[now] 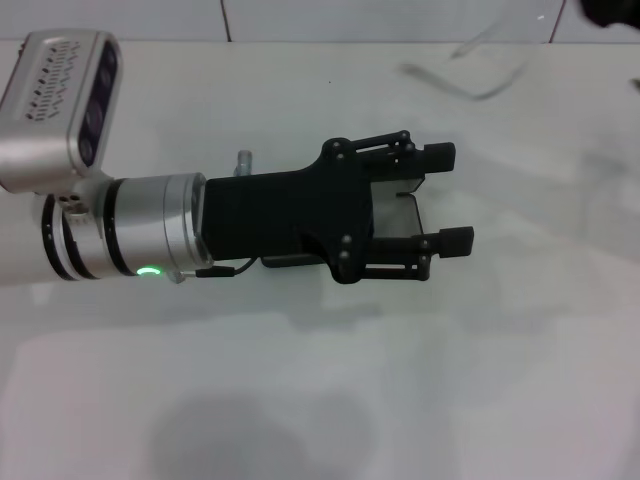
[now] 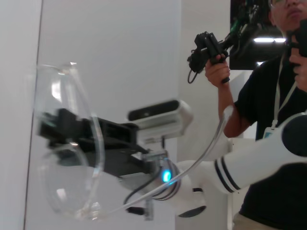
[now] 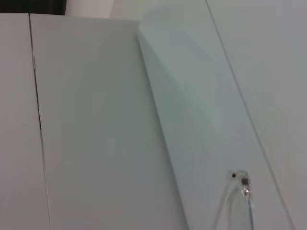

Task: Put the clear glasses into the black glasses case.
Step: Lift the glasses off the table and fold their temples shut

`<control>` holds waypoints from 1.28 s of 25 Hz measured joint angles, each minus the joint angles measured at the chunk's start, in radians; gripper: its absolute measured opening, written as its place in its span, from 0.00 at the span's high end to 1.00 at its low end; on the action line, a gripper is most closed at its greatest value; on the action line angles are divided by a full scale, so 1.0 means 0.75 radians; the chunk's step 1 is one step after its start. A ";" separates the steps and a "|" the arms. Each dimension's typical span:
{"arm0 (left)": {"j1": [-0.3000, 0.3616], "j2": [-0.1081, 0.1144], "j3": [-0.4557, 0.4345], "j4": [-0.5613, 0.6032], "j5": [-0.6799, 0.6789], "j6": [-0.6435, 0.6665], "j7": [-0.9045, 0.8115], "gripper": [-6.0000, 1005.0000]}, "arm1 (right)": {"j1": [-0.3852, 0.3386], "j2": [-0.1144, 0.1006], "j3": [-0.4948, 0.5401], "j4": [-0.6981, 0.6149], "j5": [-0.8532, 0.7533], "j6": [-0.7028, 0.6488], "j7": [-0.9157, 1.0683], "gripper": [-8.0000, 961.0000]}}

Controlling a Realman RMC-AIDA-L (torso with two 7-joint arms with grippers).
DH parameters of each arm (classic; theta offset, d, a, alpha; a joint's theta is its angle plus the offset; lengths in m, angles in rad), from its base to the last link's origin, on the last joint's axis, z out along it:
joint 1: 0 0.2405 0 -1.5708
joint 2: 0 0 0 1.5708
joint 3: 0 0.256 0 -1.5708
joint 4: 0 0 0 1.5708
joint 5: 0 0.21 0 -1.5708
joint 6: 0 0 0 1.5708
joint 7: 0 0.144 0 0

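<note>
Nearest the robot, the table (image 1: 300, 400) lay bare. Beyond that, the left gripper (image 1: 461, 197) reached in from the left, over the table. Its jaws stood apart, clamped on nothing. A patch of grey showed in the gap between them, part of the gripper itself. I could not see the case. I could not tell whether the gripper touched down on anything or only hung above the table.

Farther off, toward the far right, were the glasses (image 1: 483, 68), well apart from the left jaws. They looked lifted off the table rather than lying on it, though the head view did not settle that. At the far right corner a dark shape was probably the right gripper (image 1: 612, 10) (only a sliver of it showed). It was gripping the glasses. In the left wrist view the glasses (image 2: 72, 143) filled the near field, lens curved, one thin arm trailing out.

By my reading, the step in hand was the carry: the glasses were on their way to the case and not yet in it. The next move would call for bringing them between the left gripper's open jaws. The left gripper would need to stay there to take them.
</note>
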 joint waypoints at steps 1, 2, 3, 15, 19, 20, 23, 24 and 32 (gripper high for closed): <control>-0.002 0.000 0.000 0.000 0.002 0.000 -0.001 0.21 | 0.020 0.000 -0.039 0.023 -0.006 0.034 -0.005 0.87; -0.003 -0.001 0.000 0.000 0.002 0.001 -0.001 0.21 | 0.024 -0.001 -0.062 0.024 -0.007 0.051 -0.006 0.87; -0.004 -0.001 0.000 0.000 0.002 0.002 -0.001 0.21 | 0.030 -0.001 -0.119 0.024 -0.011 0.092 -0.006 0.87; 0.034 0.001 0.001 0.004 0.000 0.013 -0.001 0.21 | 0.047 -0.004 -0.479 -0.002 -0.015 0.294 0.017 0.87; 0.037 0.003 0.001 0.003 0.000 0.013 -0.001 0.21 | 0.047 -0.011 -0.534 -0.010 -0.036 0.319 0.034 0.87; 0.038 0.003 0.001 0.003 0.000 0.013 -0.001 0.21 | 0.047 -0.012 -0.541 -0.018 -0.056 0.322 0.043 0.87; 0.038 0.004 0.000 0.008 0.001 0.013 -0.001 0.21 | 0.048 -0.009 -0.549 -0.064 -0.158 0.323 0.103 0.87; 0.038 0.005 -0.001 0.009 0.001 0.013 -0.001 0.21 | 0.048 -0.008 -0.550 -0.078 -0.186 0.321 0.121 0.87; 0.032 0.007 -0.006 0.013 0.002 0.011 0.007 0.22 | 0.047 -0.013 -0.557 -0.142 -0.337 0.258 0.217 0.87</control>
